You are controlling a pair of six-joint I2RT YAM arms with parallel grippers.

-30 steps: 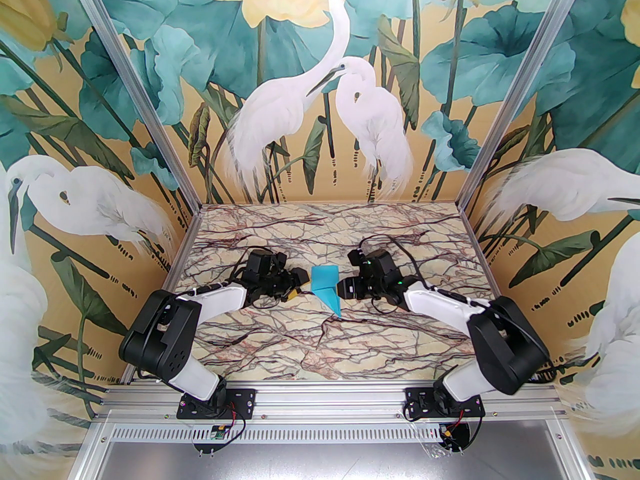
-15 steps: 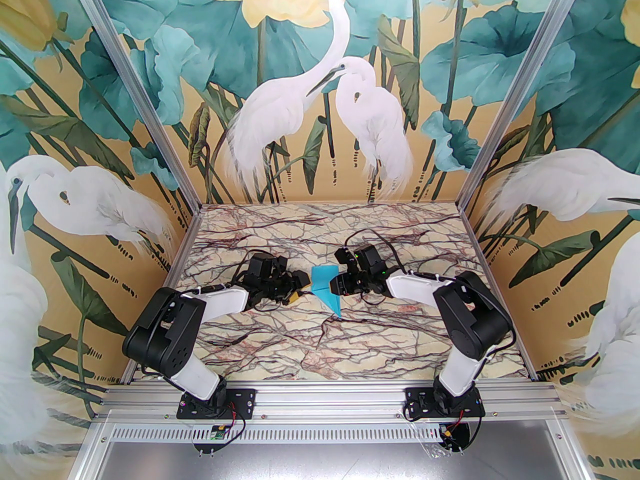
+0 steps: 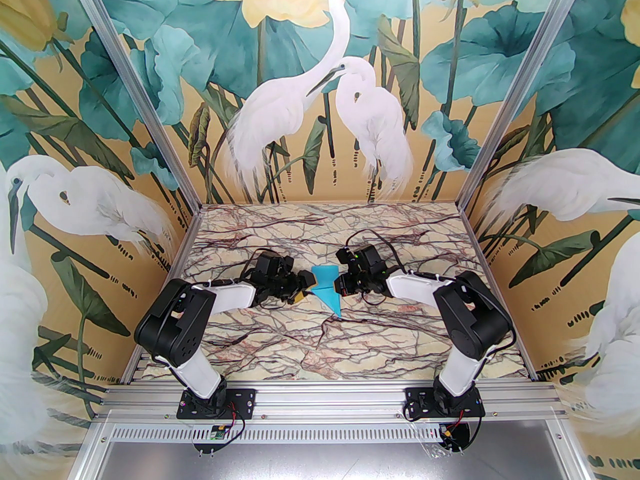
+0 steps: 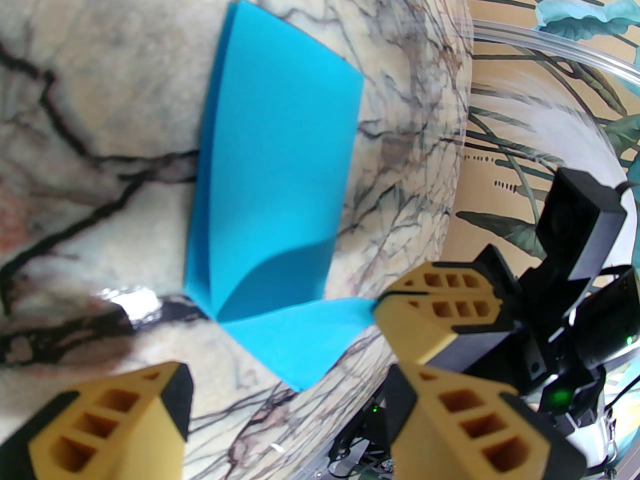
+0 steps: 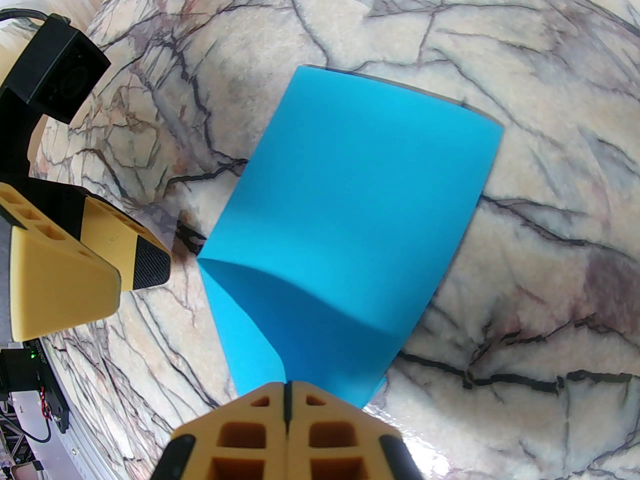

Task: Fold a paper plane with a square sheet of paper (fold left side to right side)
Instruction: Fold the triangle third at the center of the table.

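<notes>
The square sheet of paper (image 3: 326,288) is turquoise-blue and lies creased at the table's middle, with a point toward the near edge and one flap lifted. In the right wrist view the paper (image 5: 350,208) runs in between my right gripper's (image 5: 287,393) closed fingers, which pinch its near edge. My right gripper (image 3: 340,286) sits at the sheet's right side. My left gripper (image 3: 308,284) stands open at the sheet's left side. In the left wrist view my left gripper (image 4: 287,383) hovers over a corner of the paper (image 4: 275,193), and the right fingers (image 4: 435,313) hold the flap's tip.
The marble-patterned table (image 3: 320,348) is walled at the back and both sides by painted panels with aluminium posts (image 3: 145,118). The arm bases (image 3: 215,400) sit on the near rail. Both wrists face each other closely across the sheet.
My right gripper has moved in to the paper's right edge and shut on it, its elbow swinging up and inward. My left arm has shifted slightly right, still open.
</notes>
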